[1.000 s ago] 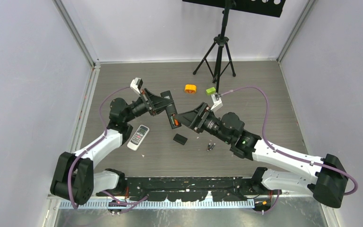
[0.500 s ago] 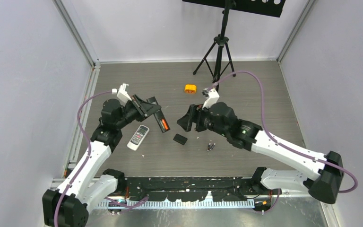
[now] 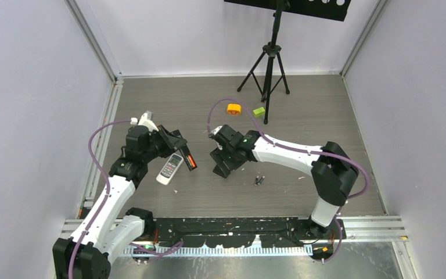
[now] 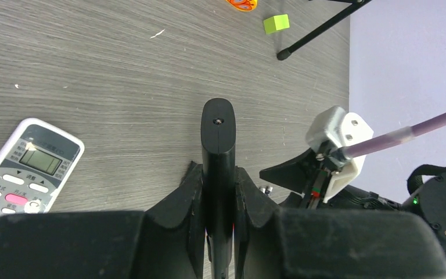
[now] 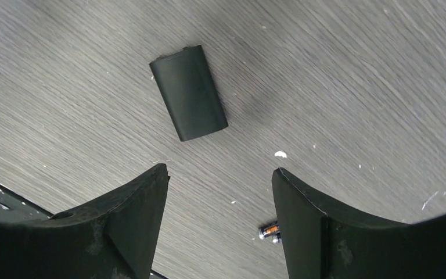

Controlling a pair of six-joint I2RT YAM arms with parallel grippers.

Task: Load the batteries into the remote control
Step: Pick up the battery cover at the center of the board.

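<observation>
1. Spanning the whole scene, a grey wood-grain table (image 3: 168, 99) carries everything, and a black metal tripod (image 3: 270, 58) stands at its far edge.
2. The left arm reaches over the table's left side. Its left pincer (image 4: 218, 174) is clenched on a slim black plastic remote control (image 4: 218, 133), with a finger pressed against each long side and the rounded end sticking out past the fingertips. In the top view an orange-red strip shows on the remote's upturned face; whether that is a battery cannot be told.
3. The right arm bends across the middle of the table. Its right pincer (image 5: 219, 174) hangs released above the wood, jaws wide apart with nothing between them.
4. A white rectangular plastic remote with a small screen and buttons (image 3: 169, 168) lies flat on the table, just beside the held black one.
5. A flat black plastic panel with rounded corners (image 5: 189, 93) lies on the table beyond the right pincer's fingertips, touching neither finger.
6. An orange round block (image 3: 234, 108) and a lime green cube-shaped block (image 3: 259, 111) sit near each other by the tripod's feet, well apart from both pincers.
7. Two tiny thin dark grey batteries (image 3: 259, 179) lie side by side on the table near the right pincer, outside the remote. In the right wrist view they peek out just beside one finger's edge.
</observation>
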